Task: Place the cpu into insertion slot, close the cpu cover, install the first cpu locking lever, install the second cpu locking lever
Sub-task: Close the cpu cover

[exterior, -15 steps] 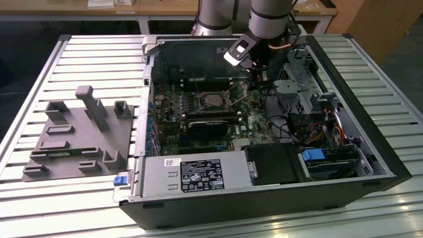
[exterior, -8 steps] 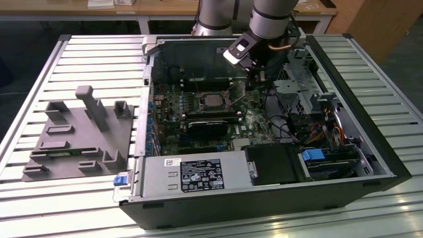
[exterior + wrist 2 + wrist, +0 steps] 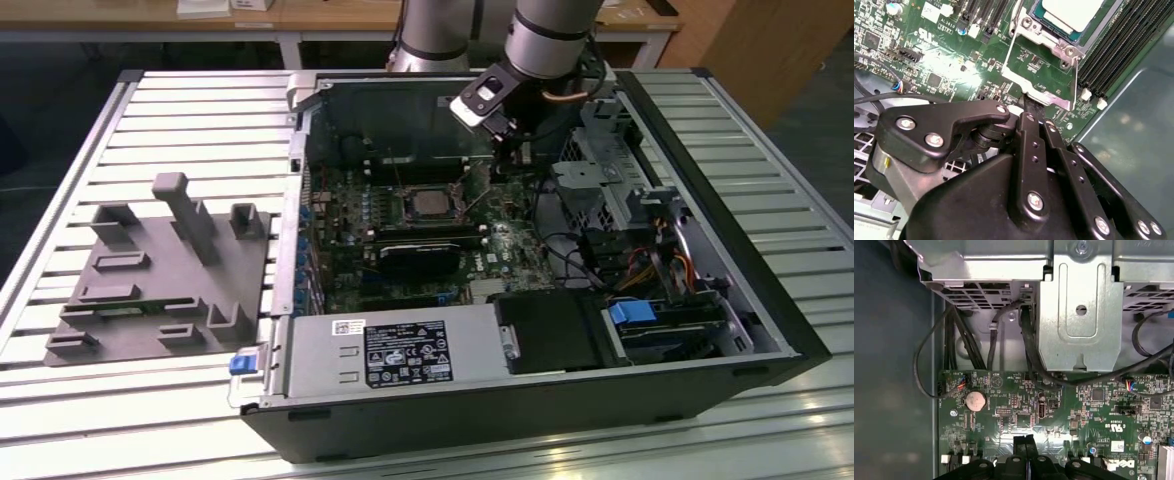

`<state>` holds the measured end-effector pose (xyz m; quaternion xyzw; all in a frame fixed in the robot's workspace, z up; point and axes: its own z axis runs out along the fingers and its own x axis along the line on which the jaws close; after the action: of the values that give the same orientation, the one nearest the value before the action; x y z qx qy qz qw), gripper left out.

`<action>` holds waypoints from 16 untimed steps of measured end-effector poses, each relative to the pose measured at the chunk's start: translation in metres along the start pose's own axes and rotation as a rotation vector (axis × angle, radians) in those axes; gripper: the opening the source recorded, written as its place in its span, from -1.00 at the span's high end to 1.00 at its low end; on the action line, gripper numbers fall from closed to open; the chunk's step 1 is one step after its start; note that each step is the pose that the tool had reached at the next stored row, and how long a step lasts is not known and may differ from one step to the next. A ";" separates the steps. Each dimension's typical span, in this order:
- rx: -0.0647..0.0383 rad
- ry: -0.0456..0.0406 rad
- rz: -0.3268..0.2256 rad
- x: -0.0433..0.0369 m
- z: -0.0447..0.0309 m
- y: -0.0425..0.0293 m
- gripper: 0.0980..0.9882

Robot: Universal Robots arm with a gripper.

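The cpu [image 3: 430,203] lies seated in the insertion slot [image 3: 402,206] on the motherboard inside the open computer case. In the second wrist view the cpu [image 3: 1071,12] shows its pale metal face within the slot's silvery rim [image 3: 1026,22]. The cpu cover [image 3: 1046,97] is swung open away from the slot, with green board showing through its window. My gripper [image 3: 1030,102] is shut, its black fingertips right at the cover's free edge, touching or nearly touching it. The closed fingertips [image 3: 1021,441] hang just above the board. In the exterior view the gripper [image 3: 514,160] reaches down at the exterior view's right of the slot.
A metal drive cage [image 3: 1074,315] and black cables [image 3: 1029,350] stand close by the gripper. Memory slots [image 3: 1114,55] flank the socket. A grey power-supply box [image 3: 387,355] fills the case's near side. A grey fixture block [image 3: 160,275] sits on the slatted table [image 3: 200,110].
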<state>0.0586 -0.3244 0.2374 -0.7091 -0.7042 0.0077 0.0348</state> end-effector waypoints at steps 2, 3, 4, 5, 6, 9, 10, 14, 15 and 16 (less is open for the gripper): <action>-0.001 0.0002 0.000 0.0001 0.0002 -0.0018 0.99; -0.003 0.0002 0.000 0.0000 0.0003 -0.0038 0.99; -0.004 0.0000 0.000 -0.0001 0.0004 -0.0063 0.99; -0.006 0.0001 0.000 -0.0001 0.0006 -0.0092 0.99; -0.008 0.0001 0.000 -0.0001 0.0008 -0.0124 0.99; -0.012 0.0000 -0.001 -0.0002 0.0013 -0.0221 0.99; -0.014 0.0001 -0.001 -0.0002 0.0016 -0.0259 0.99; -0.018 0.0001 -0.001 -0.0002 0.0023 -0.0385 0.99; -0.019 0.0001 -0.001 -0.0003 0.0024 -0.0408 0.99; -0.020 0.0002 -0.001 -0.0003 0.0026 -0.0430 0.99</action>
<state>0.0155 -0.3243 0.2374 -0.7091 -0.7045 0.0007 0.0279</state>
